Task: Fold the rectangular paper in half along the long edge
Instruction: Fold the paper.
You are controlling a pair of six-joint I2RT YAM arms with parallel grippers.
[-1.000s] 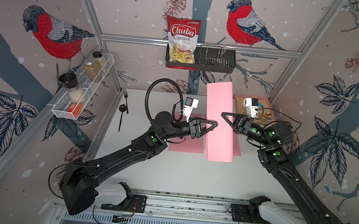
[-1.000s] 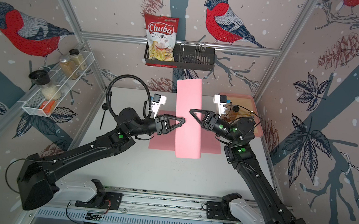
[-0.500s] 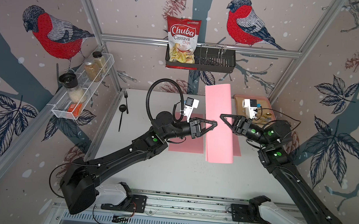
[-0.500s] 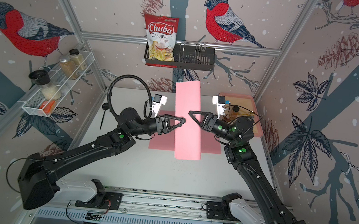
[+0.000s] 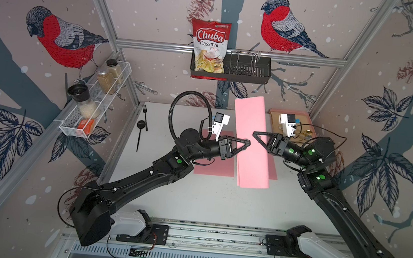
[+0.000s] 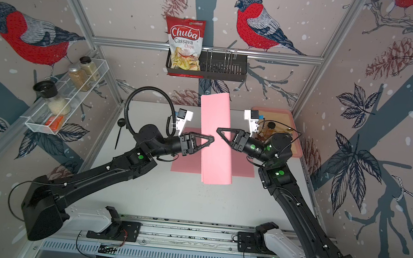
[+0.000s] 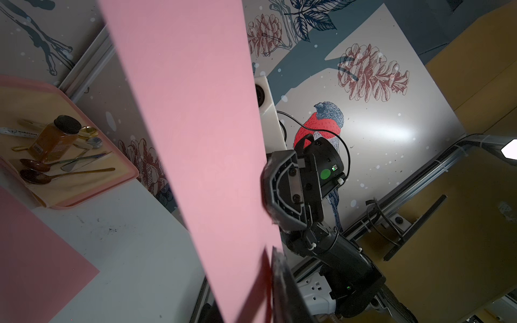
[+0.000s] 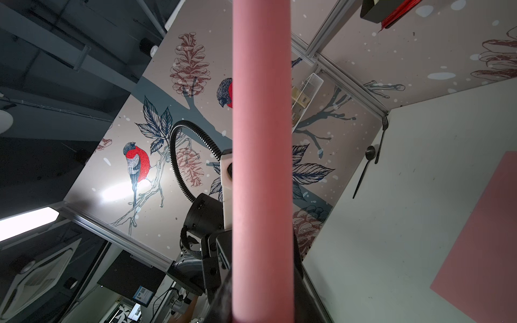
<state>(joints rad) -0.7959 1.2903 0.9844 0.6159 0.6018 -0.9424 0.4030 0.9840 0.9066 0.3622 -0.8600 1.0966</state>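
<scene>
While left gripper (image 5: 248, 142) and right gripper (image 5: 255, 134) seemingly pinch it, paper (image 5: 252, 163) points lengthwise rearward.

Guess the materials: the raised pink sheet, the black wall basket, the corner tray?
The pink sheet: thin paper, matte; it bends in a soft curve and shows no glare. The basket: probably dark coated metal, going by its slotted wall and wire dividers; plastic is possible. The tray: looks like moulded plastic, with a smooth pink rim and tan floor.
</scene>
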